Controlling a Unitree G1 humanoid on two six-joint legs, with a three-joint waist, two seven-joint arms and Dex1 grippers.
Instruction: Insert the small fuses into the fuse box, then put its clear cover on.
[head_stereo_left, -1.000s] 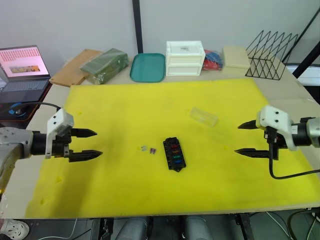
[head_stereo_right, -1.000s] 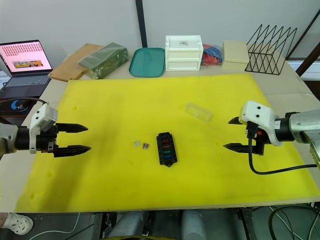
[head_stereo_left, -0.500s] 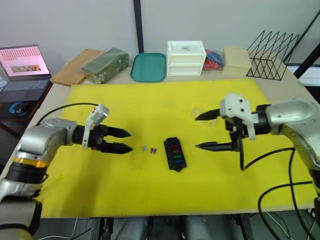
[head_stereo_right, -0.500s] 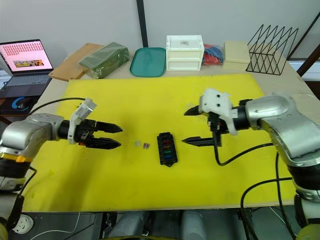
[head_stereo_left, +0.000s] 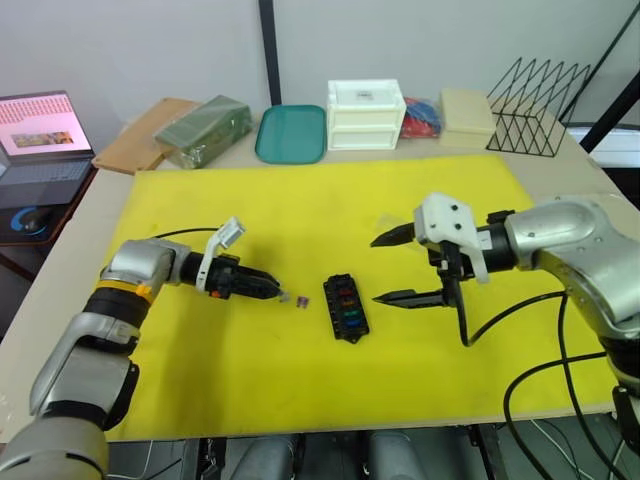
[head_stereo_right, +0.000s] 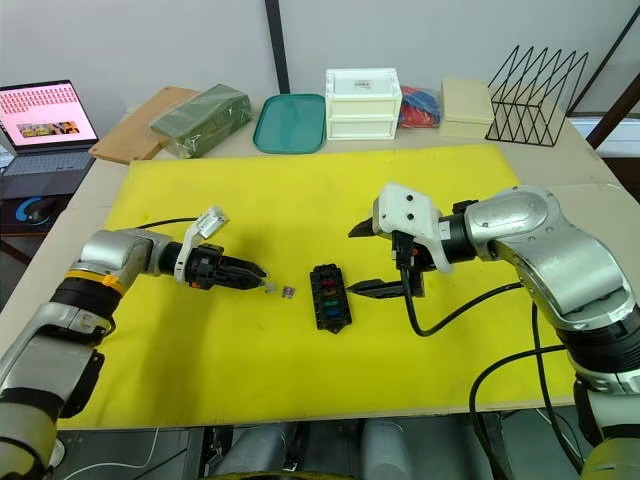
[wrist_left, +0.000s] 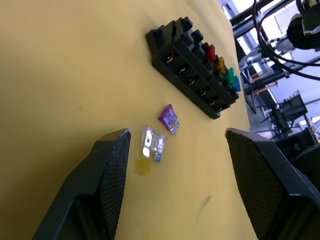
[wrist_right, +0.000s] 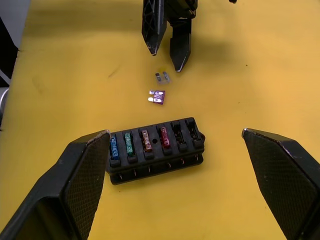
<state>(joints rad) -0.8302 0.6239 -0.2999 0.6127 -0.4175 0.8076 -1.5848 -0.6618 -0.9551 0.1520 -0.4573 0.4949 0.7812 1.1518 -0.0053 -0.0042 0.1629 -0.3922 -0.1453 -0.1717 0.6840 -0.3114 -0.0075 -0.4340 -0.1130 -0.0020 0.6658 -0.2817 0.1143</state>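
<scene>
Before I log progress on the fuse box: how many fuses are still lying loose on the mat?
2. A clear grey fuse lies between the left gripper's open fingers, and a purple fuse lies just beyond it, nearer the fuse box. Four more are already seated in the box.

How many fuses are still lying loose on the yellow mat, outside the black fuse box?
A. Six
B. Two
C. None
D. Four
B: a clear grey fuse and a purple fuse lie on the yellow mat beside the fuse box, which already holds four coloured fuses in one row.
</scene>
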